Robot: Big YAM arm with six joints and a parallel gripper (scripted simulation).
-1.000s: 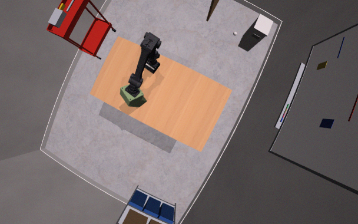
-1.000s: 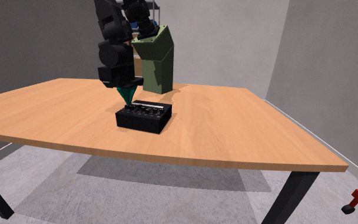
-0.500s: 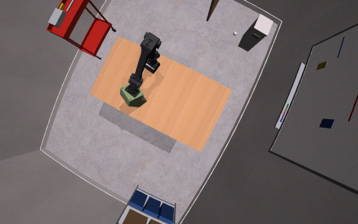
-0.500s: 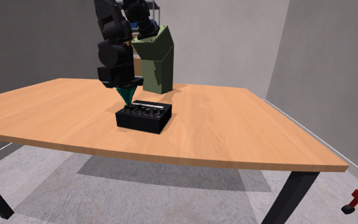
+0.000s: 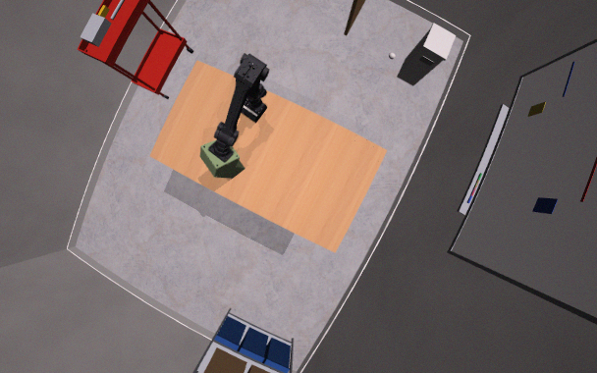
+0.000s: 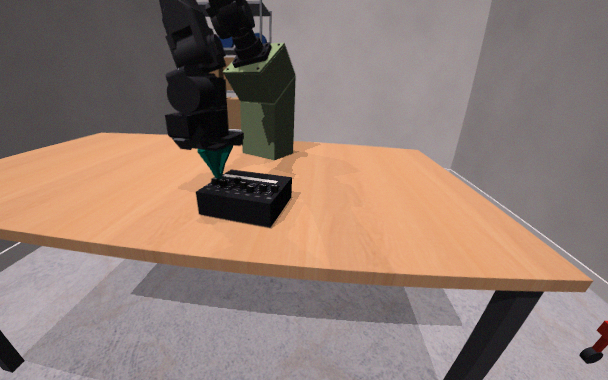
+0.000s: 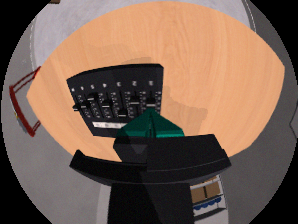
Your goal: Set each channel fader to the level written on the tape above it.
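black six-joint robot arm (image 5: pixel 237 105) (image 6: pixel 192 55), mounted on angular green pedestal (image 5: pixel 214 163) (image 6: pixel 267 120), bends down over light wood-grain table (image 5: pixel 314 172) (image 6: pixel 380 210) (image 7: pixel 200 60). black gripper with tapered teal fingers (image 6: pixel 218 177) points down, fingers pressed together, tips at fader cap at one end of row. boxy black lighting desk (image 6: pixel 235 207) (image 7: pixel 135 73) sits on table below gripper, pale tape strip (image 6: pixel 252 178) (image 7: pixel 107 125) across top; written levels too small to read.

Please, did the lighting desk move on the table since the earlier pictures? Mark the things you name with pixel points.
No, no shift can be seen: in the exterior view the lighting desk (image 6: pixel 235 207) (image 7: pixel 115 72) sits at the same place relative to the green pedestal (image 6: pixel 267 125).
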